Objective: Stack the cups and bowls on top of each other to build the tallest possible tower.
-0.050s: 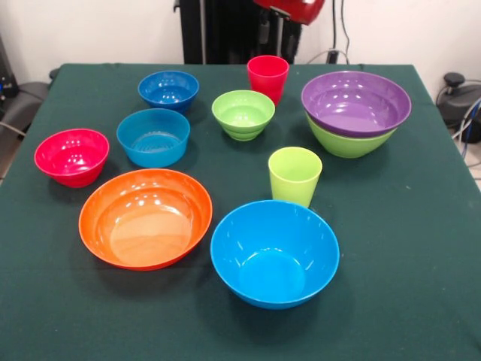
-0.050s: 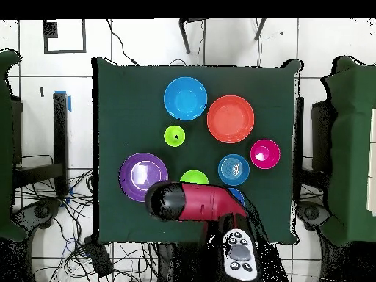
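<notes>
The tower is a wide purple bowl (image 1: 356,101) (image 2: 143,176) nested in a large lime-green bowl (image 1: 346,144) at the right. A red cup (image 1: 267,75) stands alone to its left, and a lime cup (image 1: 294,174) (image 2: 174,136) stands mid-table. The small bowls are dark blue (image 1: 168,89), light blue (image 1: 153,135) (image 2: 233,169), lime (image 1: 243,113) and pink-red (image 1: 71,156) (image 2: 264,153). Nearest the front are a large orange bowl (image 1: 145,216) (image 2: 230,118) and a large light blue bowl (image 1: 274,252) (image 2: 185,98). Only the red arm (image 2: 198,202) shows; the gripper itself is hidden, and the arm covers the red cup in the overhead view.
All pieces sit open side up on a dark green cloth (image 1: 406,248). The arm's red body (image 1: 289,7) hangs high above the back edge, near the red cup. Cables and chairs surround the table in the overhead view.
</notes>
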You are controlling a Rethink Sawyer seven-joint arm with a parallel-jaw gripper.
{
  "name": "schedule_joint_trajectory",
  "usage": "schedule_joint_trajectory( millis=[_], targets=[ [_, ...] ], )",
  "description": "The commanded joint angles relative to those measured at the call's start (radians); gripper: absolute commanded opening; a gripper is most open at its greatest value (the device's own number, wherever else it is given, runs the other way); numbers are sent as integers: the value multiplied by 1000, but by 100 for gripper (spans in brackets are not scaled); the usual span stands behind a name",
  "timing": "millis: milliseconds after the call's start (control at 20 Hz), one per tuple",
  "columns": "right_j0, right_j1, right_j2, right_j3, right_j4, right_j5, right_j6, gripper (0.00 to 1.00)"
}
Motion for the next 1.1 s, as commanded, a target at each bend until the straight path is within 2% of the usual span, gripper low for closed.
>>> schedule_joint_trajectory(
  millis=[50,550,1100],
  targets=[
    [-30,12,112,86,-134,-97,-118,100],
    [-68,48,103,94,-250,-179,-73,100],
    [-84,98,98,93,-329,-266,-27,100]
  ],
)
